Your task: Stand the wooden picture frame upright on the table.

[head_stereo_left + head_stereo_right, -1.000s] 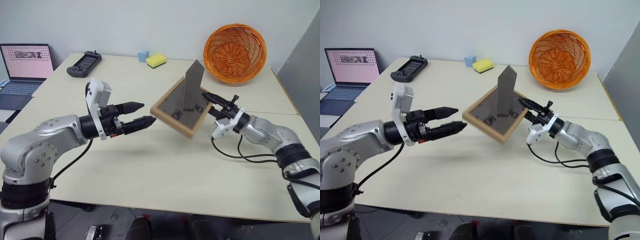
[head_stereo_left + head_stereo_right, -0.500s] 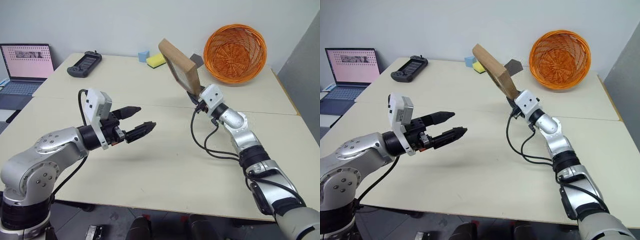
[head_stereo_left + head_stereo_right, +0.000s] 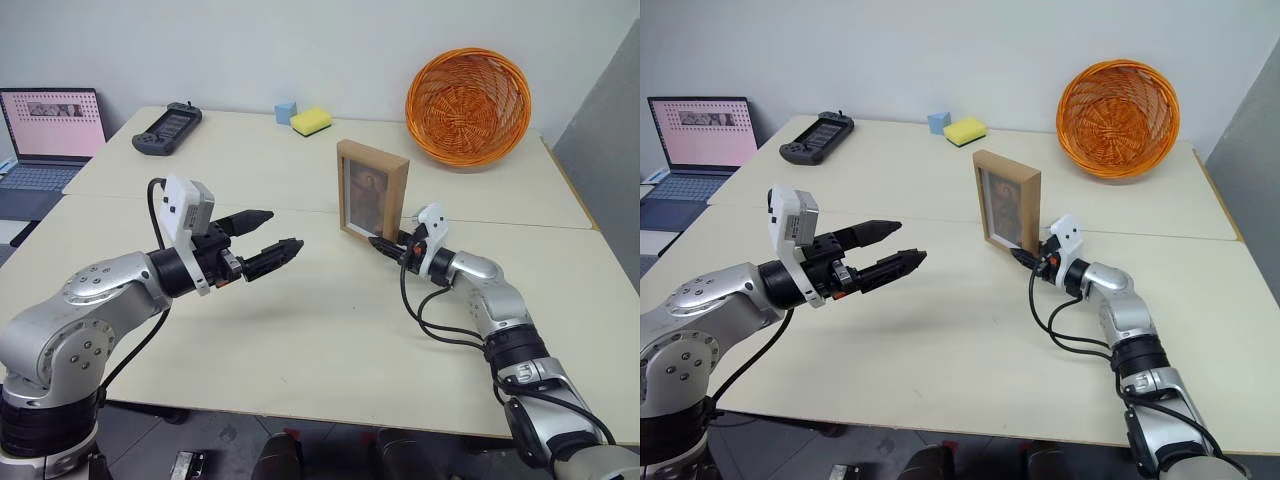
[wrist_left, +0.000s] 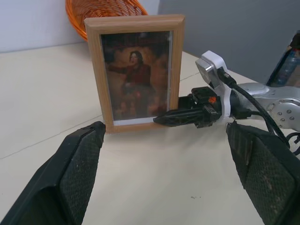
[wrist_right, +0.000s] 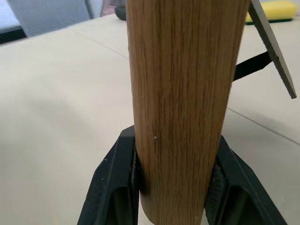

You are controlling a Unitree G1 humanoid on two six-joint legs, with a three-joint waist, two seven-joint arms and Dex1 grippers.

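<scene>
One wooden picture frame [image 3: 372, 194], one basket [image 3: 468, 105], one sponge [image 3: 312, 121], one laptop [image 3: 48, 135], two pincers.

My right hand [image 3: 385, 243] reaches level, its fingers [image 5: 115, 187] clamped on the wooden picture frame [image 3: 372, 193]. My left hand [image 3: 275, 234] hovers level off to its side, fingers spread wide, holding nothing.

Wooden picture frame [image 3: 372, 193] held upright over table [image 3: 300, 330], basket [image 3: 468, 105] behind.
</scene>
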